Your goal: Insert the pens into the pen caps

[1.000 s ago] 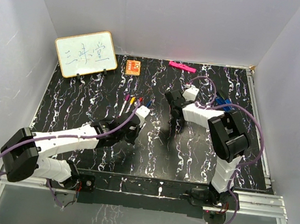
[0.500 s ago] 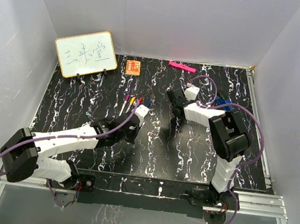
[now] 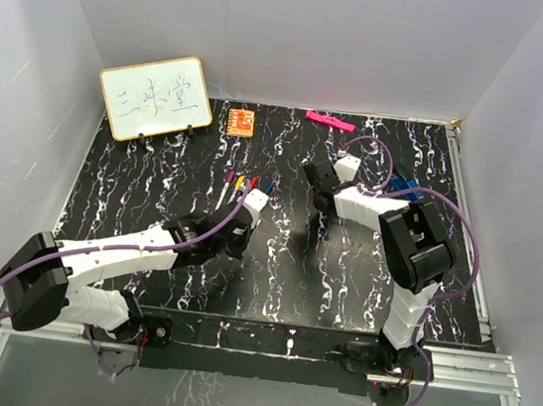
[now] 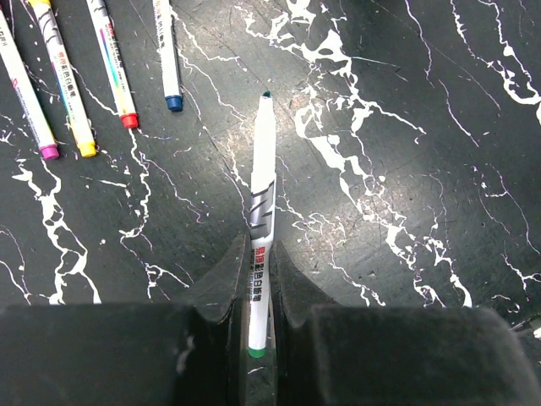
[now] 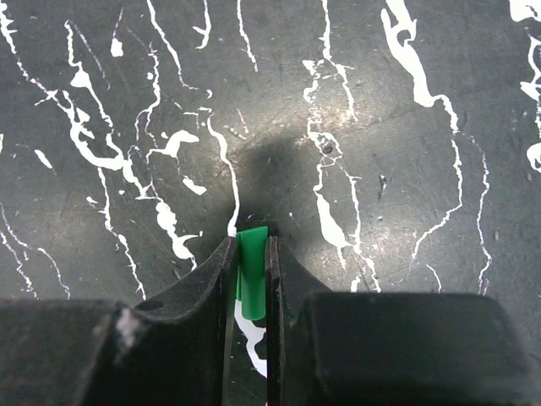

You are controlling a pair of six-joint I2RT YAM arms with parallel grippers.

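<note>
left gripper (image 4: 258, 254): clamped on a green-ended pen (image 4: 262, 169), tip pointing ahead.
right gripper (image 5: 250, 243): pinched shut around the green cap (image 5: 252, 266).
done: nothing joined yet, i judge.
left: this pairing, then the four pens (image 4: 111, 59) ahead-left of the left gripper.

Glossy black white-veined marble-look table (image 4: 406, 169); smooth plastic pen (image 4: 261, 211).

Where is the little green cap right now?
In the right wrist view, the green cap is pinched between the fingers of the right gripper, over the black marbled table.
</note>
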